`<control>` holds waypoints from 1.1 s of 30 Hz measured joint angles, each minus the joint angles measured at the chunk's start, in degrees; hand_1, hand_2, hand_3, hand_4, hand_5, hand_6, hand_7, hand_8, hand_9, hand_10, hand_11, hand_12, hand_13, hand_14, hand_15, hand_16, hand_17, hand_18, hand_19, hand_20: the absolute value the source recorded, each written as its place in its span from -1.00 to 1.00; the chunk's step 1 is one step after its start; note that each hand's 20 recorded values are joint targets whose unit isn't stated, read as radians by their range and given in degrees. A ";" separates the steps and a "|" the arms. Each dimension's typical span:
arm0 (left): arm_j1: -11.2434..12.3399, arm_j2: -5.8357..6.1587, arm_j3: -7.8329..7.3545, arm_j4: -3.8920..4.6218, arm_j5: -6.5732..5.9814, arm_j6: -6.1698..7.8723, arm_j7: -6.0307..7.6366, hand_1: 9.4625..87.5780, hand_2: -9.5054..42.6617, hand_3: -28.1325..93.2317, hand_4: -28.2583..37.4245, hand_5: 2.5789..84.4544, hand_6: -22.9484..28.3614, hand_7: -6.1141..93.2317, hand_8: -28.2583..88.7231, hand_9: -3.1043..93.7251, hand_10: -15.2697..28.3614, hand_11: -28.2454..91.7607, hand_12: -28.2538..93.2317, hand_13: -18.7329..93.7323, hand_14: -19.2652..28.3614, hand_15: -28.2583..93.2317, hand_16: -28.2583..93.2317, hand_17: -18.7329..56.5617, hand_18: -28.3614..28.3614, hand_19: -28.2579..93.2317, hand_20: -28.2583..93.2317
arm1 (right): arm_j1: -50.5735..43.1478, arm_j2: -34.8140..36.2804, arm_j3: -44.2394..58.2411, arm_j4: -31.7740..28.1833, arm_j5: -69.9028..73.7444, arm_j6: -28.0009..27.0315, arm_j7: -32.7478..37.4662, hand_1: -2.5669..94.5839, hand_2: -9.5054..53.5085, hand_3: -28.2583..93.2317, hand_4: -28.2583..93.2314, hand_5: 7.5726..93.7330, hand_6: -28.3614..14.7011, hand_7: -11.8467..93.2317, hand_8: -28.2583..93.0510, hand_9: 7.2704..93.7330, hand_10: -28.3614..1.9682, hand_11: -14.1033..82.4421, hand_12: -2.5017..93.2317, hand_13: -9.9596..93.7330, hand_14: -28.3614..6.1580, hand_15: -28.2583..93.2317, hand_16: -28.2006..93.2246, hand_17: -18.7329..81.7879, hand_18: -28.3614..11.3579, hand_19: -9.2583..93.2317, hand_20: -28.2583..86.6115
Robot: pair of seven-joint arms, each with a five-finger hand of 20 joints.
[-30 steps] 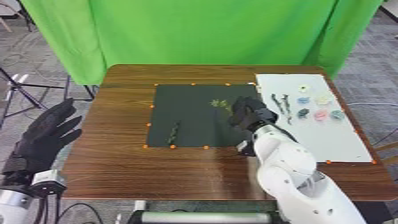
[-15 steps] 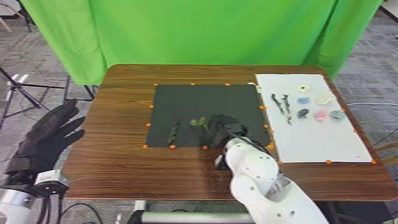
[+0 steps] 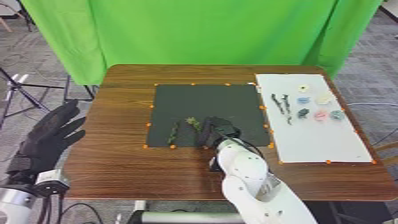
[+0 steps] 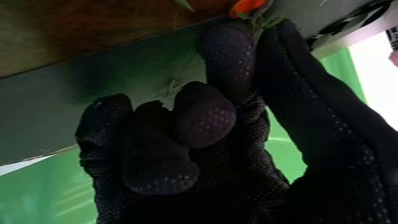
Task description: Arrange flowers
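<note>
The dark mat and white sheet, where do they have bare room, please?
Bare: the dark mat beyond the green sprig, and the white sheet nearer than the flowers and twigs. Crowded: the mat's near half, with a stem, sprig and right hand.

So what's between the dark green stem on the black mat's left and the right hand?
In the head view, a yellow-green sprig sits between the stem and the right hand.

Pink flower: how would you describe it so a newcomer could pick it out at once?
On the brown table, find the white sheet at the robot's right. The pink flower lies there in the flower row nearest the robot, between a dark flower and a grey-green one. It is the only pink one.
</note>
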 measured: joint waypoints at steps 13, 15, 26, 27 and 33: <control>0.01 0.40 -0.07 0.06 -0.03 -0.03 -0.10 -0.64 -0.90 0.61 -0.97 -0.60 -0.09 -0.41 -0.71 -0.58 0.08 -0.38 -0.15 -0.45 0.30 -0.24 -0.42 -0.79 0.64 0.03 -0.37 | -0.03 -0.12 1.13 -1.74 -1.04 -2.24 1.19 -0.53 -0.84 0.74 -0.92 0.52 0.28 0.27 -0.73 0.59 0.05 0.61 0.13 0.59 0.00 0.90 0.09 -0.06 -0.83 0.87 0.33; 0.01 0.40 -0.10 0.07 -0.03 -0.05 -0.13 -0.64 -0.90 0.61 -0.97 -0.60 -0.09 -0.41 -0.71 -0.58 0.08 -0.38 -0.15 -0.45 0.30 -0.24 -0.42 -0.79 0.64 0.03 -0.37 | -0.05 0.06 1.42 -2.20 -1.15 -3.15 1.49 -0.55 -0.84 0.73 -0.93 0.52 0.28 0.27 -0.73 0.58 0.05 0.61 0.13 0.58 -0.01 0.90 0.09 -0.07 -0.84 0.86 0.33; 0.05 0.30 -0.42 0.07 0.02 -0.13 -0.09 -0.64 -0.90 0.61 -0.97 -0.60 -0.09 -0.41 -0.72 -0.58 0.08 -0.38 -0.15 -0.45 0.30 -0.24 -0.42 -0.79 0.64 0.03 -0.37 | -0.43 3.45 5.62 -8.06 2.05 -9.09 2.88 -0.65 -0.82 0.68 -0.94 0.40 0.14 0.10 -0.72 0.42 0.00 0.54 0.08 0.46 -0.09 0.84 0.08 -0.16 -0.82 0.79 0.34; 0.05 0.28 -0.42 0.07 0.02 -0.13 -0.06 -0.64 -0.90 0.61 -0.97 -0.60 -0.09 -0.41 -0.72 -0.58 0.08 -0.38 -0.15 -0.45 0.30 -0.24 -0.42 -0.79 0.64 0.03 -0.37 | -0.43 3.98 6.33 -8.21 2.15 -8.43 2.96 -0.67 -0.84 0.66 -0.95 0.39 0.14 0.10 -0.72 0.41 -0.01 0.54 0.08 0.45 -0.10 0.84 0.07 -0.16 -0.82 0.79 0.34; 0.20 -0.02 -0.41 0.01 0.03 -0.11 0.19 -0.64 -0.90 0.61 -0.97 -0.60 -0.10 -0.41 -0.72 -0.58 0.08 -0.38 -0.15 -0.45 0.30 -0.24 -0.42 -0.79 0.65 0.03 -0.37 | 0.27 8.69 12.18 -6.68 2.95 -3.13 4.90 -0.67 -0.96 0.69 -0.99 0.26 0.11 0.06 -0.73 0.28 -0.13 0.51 0.03 0.35 -0.16 0.81 0.04 -0.20 -0.82 0.76 0.36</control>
